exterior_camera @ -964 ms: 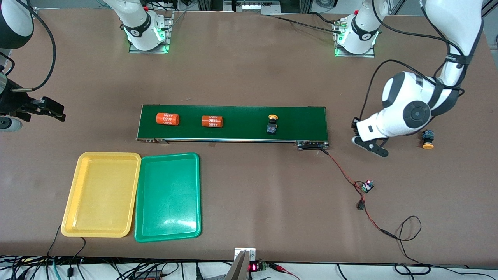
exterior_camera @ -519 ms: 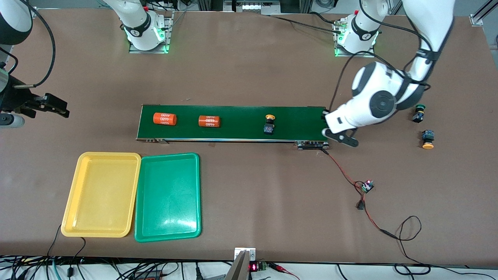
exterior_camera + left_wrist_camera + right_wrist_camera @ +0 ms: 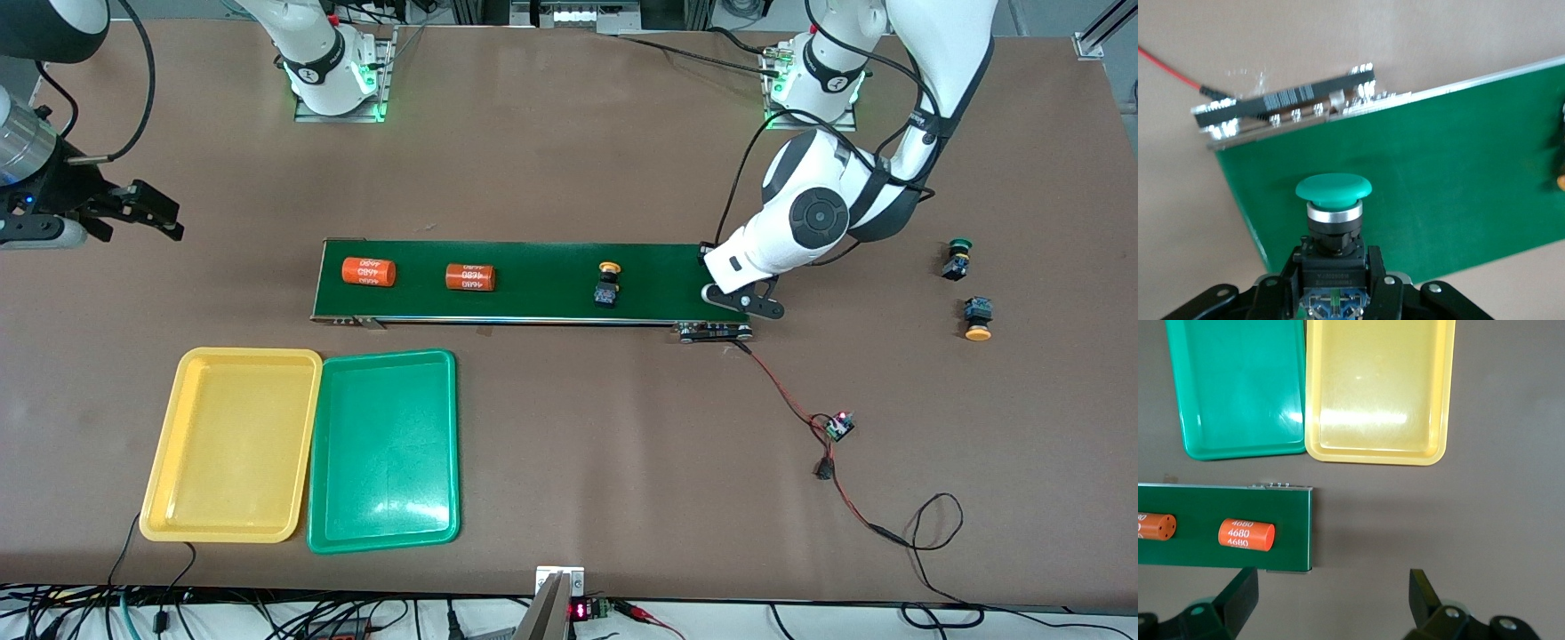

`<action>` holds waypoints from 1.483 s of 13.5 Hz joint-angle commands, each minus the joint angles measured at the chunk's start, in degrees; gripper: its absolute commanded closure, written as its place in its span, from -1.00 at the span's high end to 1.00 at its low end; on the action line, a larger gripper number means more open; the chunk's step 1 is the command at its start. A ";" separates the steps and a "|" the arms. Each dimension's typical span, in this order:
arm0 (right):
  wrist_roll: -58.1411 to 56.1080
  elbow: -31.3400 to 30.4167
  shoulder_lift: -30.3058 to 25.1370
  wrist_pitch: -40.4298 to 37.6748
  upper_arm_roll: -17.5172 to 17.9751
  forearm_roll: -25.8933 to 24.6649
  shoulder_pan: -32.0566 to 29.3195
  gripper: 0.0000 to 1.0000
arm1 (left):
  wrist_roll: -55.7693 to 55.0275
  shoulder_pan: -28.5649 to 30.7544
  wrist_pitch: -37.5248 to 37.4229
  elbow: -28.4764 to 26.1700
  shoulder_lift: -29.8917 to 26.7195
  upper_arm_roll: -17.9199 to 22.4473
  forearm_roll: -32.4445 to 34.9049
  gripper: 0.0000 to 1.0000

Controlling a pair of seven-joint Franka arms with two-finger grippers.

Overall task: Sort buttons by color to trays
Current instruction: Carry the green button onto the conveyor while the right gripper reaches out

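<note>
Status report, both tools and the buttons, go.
Left tool shut on green button, over conveyor belt end. Right tool open, moving. Yellow button on belt; both trays hold nothing.

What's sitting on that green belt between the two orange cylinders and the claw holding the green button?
Only one yellow-capped button stands there on the conveyor belt, between the orange cylinders and the left claw; the front view shows it.
</note>
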 commanded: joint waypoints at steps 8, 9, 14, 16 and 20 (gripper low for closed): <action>8.41 -9.05 -2.26 8.88 0.91 5.79 4.06 1.00 | -0.13 -1.23 6.04 -3.99 1.35 0.73 -1.18 -1.00; 11.92 -9.58 -1.65 9.06 1.26 5.70 5.12 1.00 | -0.04 -1.23 6.05 -3.99 1.35 0.73 -1.18 -1.00; 13.79 -11.16 -0.50 11.08 1.79 5.69 6.71 1.00 | 0.58 -0.53 3.25 -3.30 -2.15 0.73 -1.18 1.00; 14.68 -11.16 0.20 12.65 1.79 5.69 7.06 1.00 | 0.49 2.44 0.00 -2.68 -5.14 0.73 -1.18 1.00; 21.42 -10.81 2.92 16.44 1.87 5.96 10.92 1.00 | 6.97 16.23 -3.27 -2.06 -4.81 0.65 -0.30 1.00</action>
